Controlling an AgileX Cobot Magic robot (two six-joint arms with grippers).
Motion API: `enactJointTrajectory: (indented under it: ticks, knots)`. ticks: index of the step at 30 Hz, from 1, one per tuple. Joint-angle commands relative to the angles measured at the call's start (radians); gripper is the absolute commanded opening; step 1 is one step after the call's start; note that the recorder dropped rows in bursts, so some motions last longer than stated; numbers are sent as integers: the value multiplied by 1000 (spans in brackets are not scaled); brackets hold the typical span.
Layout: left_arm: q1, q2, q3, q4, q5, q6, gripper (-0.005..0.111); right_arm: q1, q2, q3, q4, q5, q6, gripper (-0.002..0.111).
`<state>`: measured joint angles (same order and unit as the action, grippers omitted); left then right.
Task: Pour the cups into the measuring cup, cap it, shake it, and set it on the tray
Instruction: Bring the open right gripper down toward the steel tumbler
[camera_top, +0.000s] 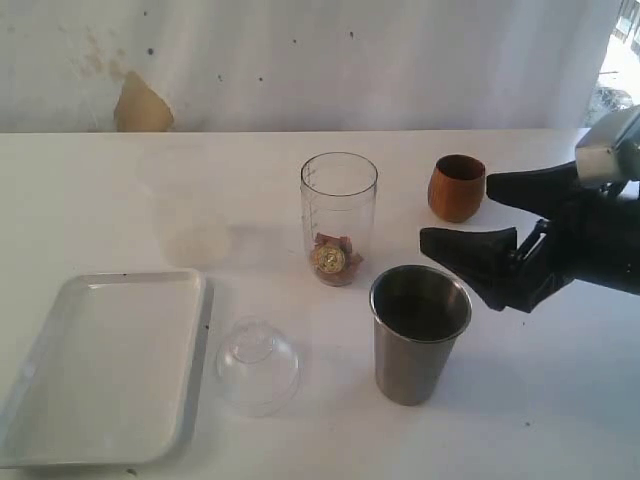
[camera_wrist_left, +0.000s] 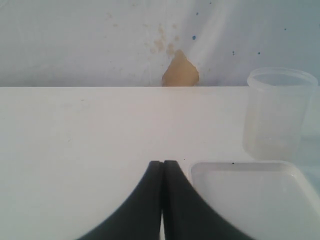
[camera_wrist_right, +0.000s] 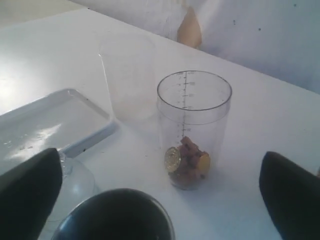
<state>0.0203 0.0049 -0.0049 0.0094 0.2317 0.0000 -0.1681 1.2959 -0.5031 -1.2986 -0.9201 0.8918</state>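
Only writing in sight: graduation marks w/ tiny figures down the side of the measuring cup (camera_top: 339, 215), too small to read. Standing upright near centre of the white table (camera_top: 560, 420), uncapped, w/ small brown pieces and a round gold item at the bottom. Just in front and to the right, the stainless steel tumbler (camera_top: 419, 335), upright, apart from it. Further back on the right, the brown wooden cup (camera_top: 457, 187), also upright. At front left, the white tray (camera_top: 100, 370). Clear dome lid (camera_top: 257, 367) on the table just beside the tray's right rim, between tray and tumbler. Behind the tray, a translucent plastic cup (camera_top: 185, 210), faint vs. the white top. Tan torn patch (camera_top: 142, 103) on the back wall. Right gripper (camera_top: 456, 213) reaching in from the right, fingers wide apart, holding nothing, near wooden cup and tumbler; cannot tell if touching either. Left gripper (camera_wrist_left: 162, 200) w/ fingers pressed together, nothing between, beside the tray's corner.
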Motion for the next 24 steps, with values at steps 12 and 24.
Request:
enactJointTrajectory:
  ticks: [12,24]
  knots:
    - [-4,-5,5,1,2,0,0,-1,-299,85,184,275,-83,105]
    - [-4,-5,5,1,2,0,0,-1,-304,97,147,239,-67,105]
